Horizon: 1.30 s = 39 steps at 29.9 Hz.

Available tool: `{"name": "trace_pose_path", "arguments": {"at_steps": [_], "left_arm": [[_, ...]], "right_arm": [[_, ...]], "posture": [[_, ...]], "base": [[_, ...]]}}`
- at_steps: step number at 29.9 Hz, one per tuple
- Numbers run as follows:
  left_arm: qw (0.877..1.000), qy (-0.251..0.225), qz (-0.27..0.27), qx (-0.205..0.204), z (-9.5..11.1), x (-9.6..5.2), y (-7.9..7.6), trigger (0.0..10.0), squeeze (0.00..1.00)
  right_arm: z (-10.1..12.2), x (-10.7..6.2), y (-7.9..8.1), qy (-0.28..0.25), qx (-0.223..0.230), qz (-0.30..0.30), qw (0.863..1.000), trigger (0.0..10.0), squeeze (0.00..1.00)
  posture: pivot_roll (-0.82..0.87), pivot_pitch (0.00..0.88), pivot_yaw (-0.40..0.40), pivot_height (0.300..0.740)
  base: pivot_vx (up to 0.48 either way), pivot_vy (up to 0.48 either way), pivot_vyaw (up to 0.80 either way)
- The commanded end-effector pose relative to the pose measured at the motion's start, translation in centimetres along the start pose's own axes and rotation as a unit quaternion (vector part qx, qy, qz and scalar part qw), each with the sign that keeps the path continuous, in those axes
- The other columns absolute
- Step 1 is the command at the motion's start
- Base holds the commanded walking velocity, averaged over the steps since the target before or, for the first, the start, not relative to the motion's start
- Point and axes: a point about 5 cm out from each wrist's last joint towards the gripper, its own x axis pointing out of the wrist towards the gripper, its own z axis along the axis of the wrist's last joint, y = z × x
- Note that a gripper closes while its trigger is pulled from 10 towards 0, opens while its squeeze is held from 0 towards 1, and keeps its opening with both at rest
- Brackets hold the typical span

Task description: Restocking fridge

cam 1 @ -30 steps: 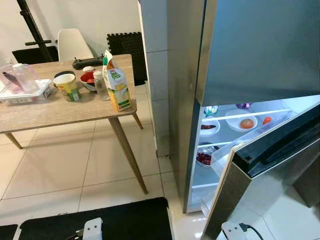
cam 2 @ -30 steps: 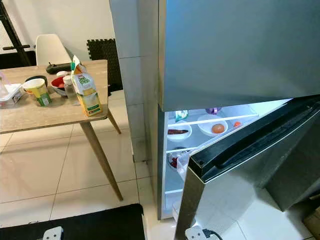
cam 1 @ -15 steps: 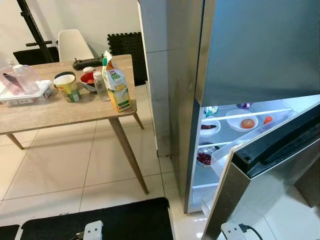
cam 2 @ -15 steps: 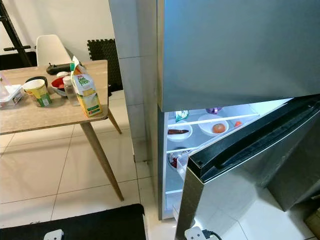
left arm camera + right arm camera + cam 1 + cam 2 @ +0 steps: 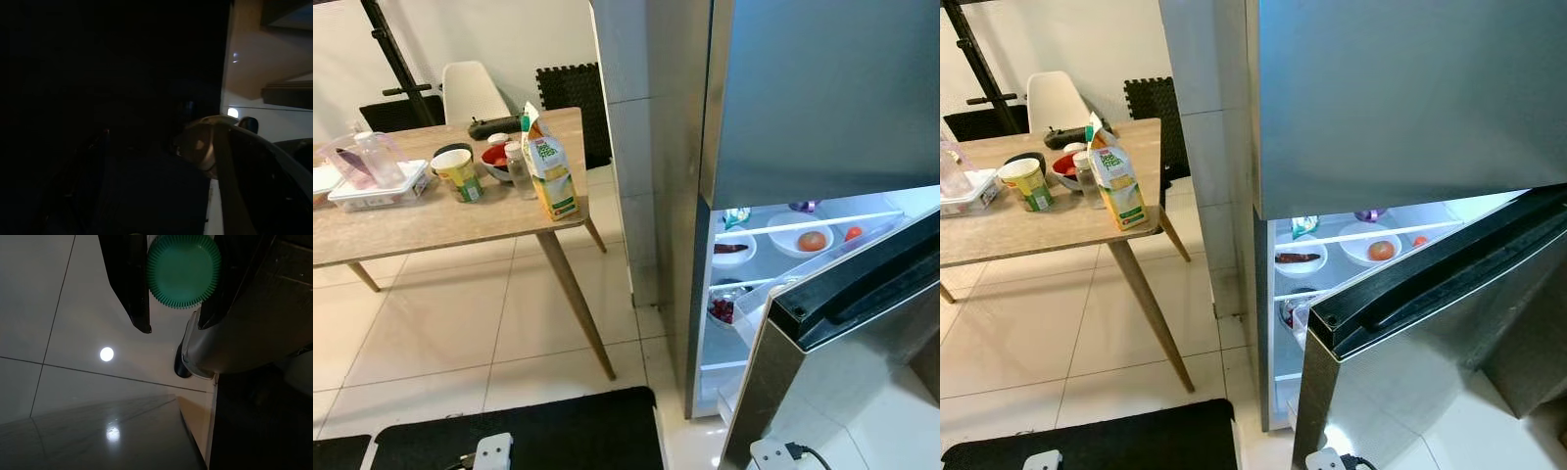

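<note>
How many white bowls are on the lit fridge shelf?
2: a white bowl holding something dark toward the robot's left, and a white bowl holding an orange fruit to its right. The door may hide others.

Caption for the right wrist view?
Right gripper holds a green ribbed cap between its black fingers, above the glossy tiled floor.

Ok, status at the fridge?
Right gripper shut on green ribbed cap. Steel fridge door open, half across shelves. Left arm moving.

I am making out green lettering on the yellow-and-white juice carton [image 5: 548, 171], but I am reading no word.
</note>
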Motion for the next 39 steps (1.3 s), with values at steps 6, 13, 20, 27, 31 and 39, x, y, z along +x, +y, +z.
{"name": "trace_pose_path", "arguments": {"at_steps": [6,13,20,27,31,39], "left_arm": [[1.000,-0.004,0.004,0.001,0.61,-0.02,0.39,10.0,0.00],[1.000,0.000,0.002,0.001,0.13,-0.12,0.43,10.0,0.00],[1.000,0.006,0.009,0.000,-0.18,-0.38,1.06,10.0,0.00],[1.000,0.005,0.008,0.002,-0.06,-0.38,1.12,10.0,0.00],[1.000,0.005,0.006,0.003,0.01,-0.35,1.06,10.0,0.00],[1.000,0.007,0.003,0.005,-0.07,-0.31,0.89,10.0,0.00]], "right_arm": [[0.11,0.06,0.27,0.004,-0.003,0.000,1.000,10.0,0.00],[0.14,0.07,0.26,0.004,-0.003,-0.003,1.000,10.0,0.00],[0.04,0.07,0.49,0.006,-0.002,-0.002,1.000,10.0,0.00],[-0.02,0.08,0.69,0.007,0.001,-0.001,1.000,10.0,0.00],[-0.08,0.07,0.72,0.008,0.002,-0.002,1.000,10.0,0.00],[-0.31,0.03,0.65,0.011,0.002,-0.004,1.000,10.0,0.00]], "posture": [[0.00,0.004,0.082,0.740],[0.00,0.004,0.082,0.740],[0.02,0.010,0.091,0.740],[0.01,0.011,0.098,0.740],[0.01,0.011,0.099,0.740],[0.01,0.011,0.101,0.740]], "base": [[0.000,0.000,0.00],[0.000,0.000,0.00],[0.000,0.000,0.00],[0.000,0.000,0.00],[0.000,0.000,0.00],[0.000,0.000,0.00]]}}
